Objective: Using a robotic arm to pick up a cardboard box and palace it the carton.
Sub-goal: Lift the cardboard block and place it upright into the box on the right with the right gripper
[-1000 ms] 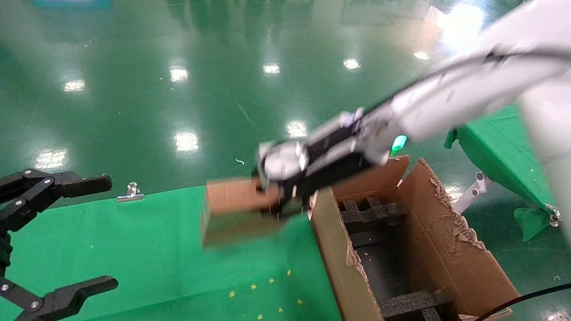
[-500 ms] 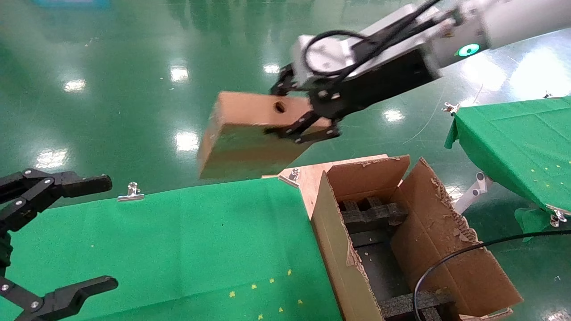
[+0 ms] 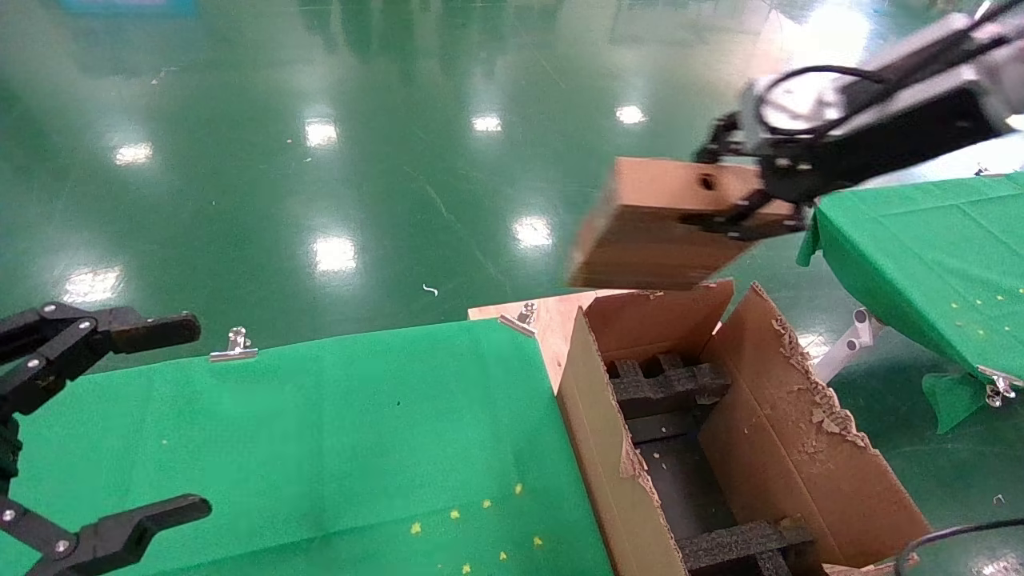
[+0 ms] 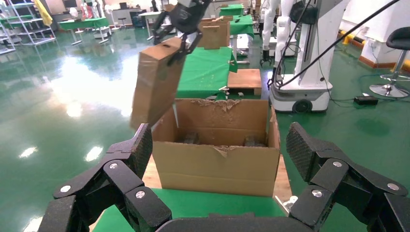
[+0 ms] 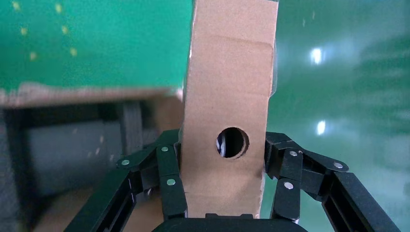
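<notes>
My right gripper [image 3: 740, 188] is shut on the small brown cardboard box [image 3: 656, 232] with a round hole and holds it in the air above the far end of the carton [image 3: 800, 448]. The right wrist view shows the fingers [image 5: 169, 179] clamped on both sides of the box [image 5: 227, 96], with the carton [image 5: 72, 145] below. The left wrist view shows the box [image 4: 157, 79] hanging over the carton [image 4: 217, 159]. The carton is large, with torn flaps and black foam inserts [image 3: 668, 384]. My left gripper [image 3: 120, 416] is open and parked at the left edge; it also shows in the left wrist view [image 4: 220, 150].
The carton stands at the right end of a green-covered table [image 3: 320, 440] fixed with metal clips [image 3: 234, 344]. A second green table [image 3: 928, 248] stands to the right. Shiny green floor lies beyond.
My right gripper has carried the cardboard box up and to the right, to above the carton's far end. The left gripper has not moved.
</notes>
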Robot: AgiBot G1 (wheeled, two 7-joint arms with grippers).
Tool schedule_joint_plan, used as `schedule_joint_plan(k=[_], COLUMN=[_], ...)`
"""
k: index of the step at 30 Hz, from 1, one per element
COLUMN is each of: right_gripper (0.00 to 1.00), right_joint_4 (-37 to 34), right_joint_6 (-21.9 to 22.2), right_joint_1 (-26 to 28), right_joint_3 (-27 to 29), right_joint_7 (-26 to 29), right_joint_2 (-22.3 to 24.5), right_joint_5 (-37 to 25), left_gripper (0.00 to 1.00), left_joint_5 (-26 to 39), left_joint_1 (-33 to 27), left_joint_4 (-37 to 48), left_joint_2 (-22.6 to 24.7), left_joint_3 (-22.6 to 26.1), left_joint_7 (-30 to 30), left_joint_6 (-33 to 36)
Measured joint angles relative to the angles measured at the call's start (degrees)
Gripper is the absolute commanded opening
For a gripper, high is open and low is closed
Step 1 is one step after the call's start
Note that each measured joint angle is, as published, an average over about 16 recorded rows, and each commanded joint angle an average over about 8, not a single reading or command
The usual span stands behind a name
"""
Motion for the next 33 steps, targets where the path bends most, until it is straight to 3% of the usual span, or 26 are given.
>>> schedule_joint_plan(k=[18,28,33], right_gripper=[0.0,0.0,0.0], right_joint_4=[-3.9,-3.4,-3.9], right_joint_6=[-0.3,0.2,0.7], right_joint_1=[2.0,1.4,0.5], right_joint_3=[-16.0,-18.7,-19.1], right_joint_7=[0.3,1.0,4.5], right_joint_2=[6.4,6.7,6.3], right_joint_5=[4.2,5.8,5.6], left_gripper=[1.0,1.0,1.0], left_joint_5=[0.0,-0.1,-0.1], left_joint_1=[0.0,0.0,0.0], left_joint_4=[0.0,0.0,0.0], left_joint_2=[0.0,0.0,0.0], left_joint_3=[0.1,0.1,0.1], left_joint_7=[0.0,0.0,0.0], left_joint_6=[0.0,0.0,0.0])
